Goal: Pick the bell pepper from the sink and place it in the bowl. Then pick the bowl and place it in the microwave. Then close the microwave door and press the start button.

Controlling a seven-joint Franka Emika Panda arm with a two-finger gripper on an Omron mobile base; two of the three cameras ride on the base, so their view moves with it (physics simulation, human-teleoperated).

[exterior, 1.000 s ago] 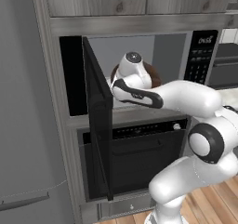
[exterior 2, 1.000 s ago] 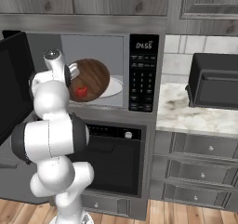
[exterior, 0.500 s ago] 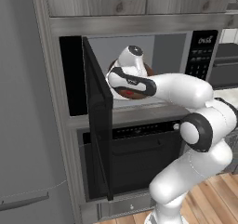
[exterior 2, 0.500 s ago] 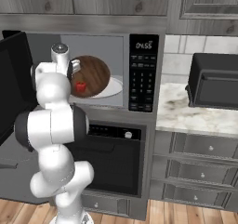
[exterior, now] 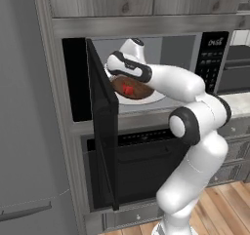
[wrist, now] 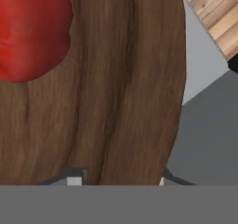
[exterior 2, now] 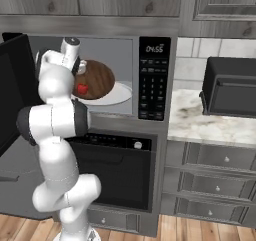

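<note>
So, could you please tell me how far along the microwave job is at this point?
Done: the bell pepper lies in the bowl. In hand: the bowl is inside the microwave over the white turntable, tilted, with the claw at its rim; a grip can't be confirmed. Left: set it down, withdraw, shut the open microwave door and press start on the keypad.

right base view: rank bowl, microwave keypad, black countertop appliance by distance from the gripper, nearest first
1. bowl: at the gripper, tilted above the turntable inside the microwave, bell pepper in it.
2. keypad: strip on the microwave's right side.
3. black countertop appliance: far right, on the marble counter.
</note>
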